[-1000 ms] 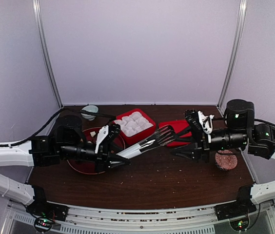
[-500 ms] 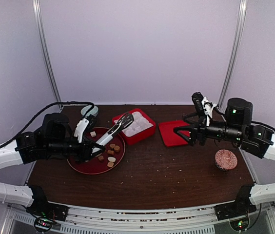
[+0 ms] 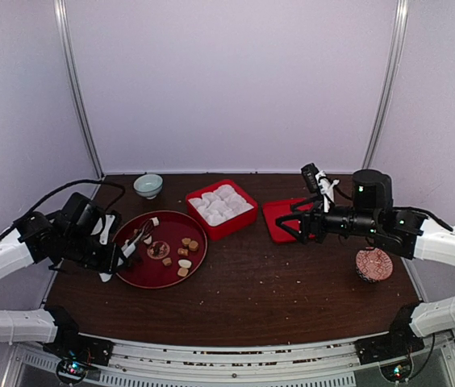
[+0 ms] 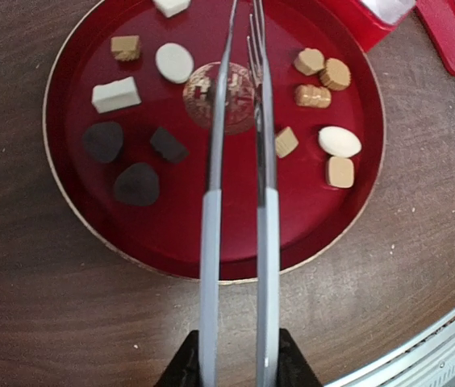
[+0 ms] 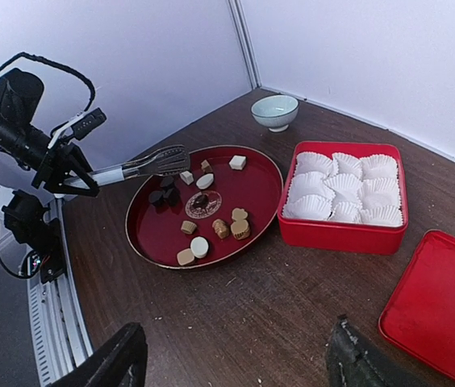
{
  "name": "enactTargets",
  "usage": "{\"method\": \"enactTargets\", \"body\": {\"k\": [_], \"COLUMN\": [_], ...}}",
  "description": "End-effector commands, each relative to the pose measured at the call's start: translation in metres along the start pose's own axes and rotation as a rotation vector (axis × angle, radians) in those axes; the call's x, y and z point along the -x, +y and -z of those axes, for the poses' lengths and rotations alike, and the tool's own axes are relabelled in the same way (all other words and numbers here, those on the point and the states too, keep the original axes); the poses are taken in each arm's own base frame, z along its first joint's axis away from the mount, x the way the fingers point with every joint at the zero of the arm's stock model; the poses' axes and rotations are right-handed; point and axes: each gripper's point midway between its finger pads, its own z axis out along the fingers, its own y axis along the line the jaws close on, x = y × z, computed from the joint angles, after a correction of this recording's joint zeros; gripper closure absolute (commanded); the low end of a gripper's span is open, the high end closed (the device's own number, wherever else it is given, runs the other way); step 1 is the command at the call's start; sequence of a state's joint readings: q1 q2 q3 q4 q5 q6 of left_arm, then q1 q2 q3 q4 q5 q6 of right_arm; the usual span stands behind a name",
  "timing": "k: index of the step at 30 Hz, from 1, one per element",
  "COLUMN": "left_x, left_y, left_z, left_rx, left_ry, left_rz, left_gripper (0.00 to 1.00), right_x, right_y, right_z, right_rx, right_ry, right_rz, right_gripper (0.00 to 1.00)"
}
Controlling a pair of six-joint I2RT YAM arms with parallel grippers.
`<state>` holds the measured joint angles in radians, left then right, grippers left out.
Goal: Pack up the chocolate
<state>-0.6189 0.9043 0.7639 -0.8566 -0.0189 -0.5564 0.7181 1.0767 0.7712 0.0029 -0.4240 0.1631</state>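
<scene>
The chocolate [image 4: 314,96] is several dark brown, tan and cream pieces lying loose on a round red plate [image 4: 308,218]. It also shows in the top view [image 3: 184,251] and the right wrist view [image 5: 221,228]. My left gripper [image 4: 234,359] is shut on the metal tongs [image 4: 211,201]. The tongs reach over the plate's middle with their arms slightly apart and nothing between them. In the top view the left gripper [image 3: 114,254] is at the plate's left edge. My right gripper [image 5: 235,355] is open and empty above the table by the red lid [image 3: 284,219].
A red box [image 3: 248,216] of white paper cups [image 5: 344,187] stands behind the plate [image 3: 143,270]. A pale bowl [image 3: 148,185] sits at the back left. A round patterned disc [image 3: 373,264] lies at the right. Booth walls enclose the table.
My left arm has drawn back to the left with the tongs, from reaching across to the right gripper, past the box, to over the plate. My right gripper has shifted down and toward the back of the table.
</scene>
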Motion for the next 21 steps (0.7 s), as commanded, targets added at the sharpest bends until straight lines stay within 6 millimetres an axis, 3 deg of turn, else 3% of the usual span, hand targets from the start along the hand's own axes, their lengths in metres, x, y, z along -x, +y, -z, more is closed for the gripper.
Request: {"method": "enactTargets", "body": {"k": [1, 21], "left_x": [0.008, -0.022], "left_y": [0.012, 0.032], "left_z": [0.013, -0.004], "left_rx": [0.021, 0.123], "left_ry": [0.014, 0.19], "left_rz": [0.088, 0.187], "left_gripper": [0.73, 0.68], "right_x": [0.004, -0.006], "right_y": [0.001, 0.0], "right_z": [0.001, 0.003], "right_rx": [0.021, 0.028], "right_ry": [-0.028, -0.011], "right_rz": [0.002, 0.013], "right_gripper": [0.23, 0.24]}}
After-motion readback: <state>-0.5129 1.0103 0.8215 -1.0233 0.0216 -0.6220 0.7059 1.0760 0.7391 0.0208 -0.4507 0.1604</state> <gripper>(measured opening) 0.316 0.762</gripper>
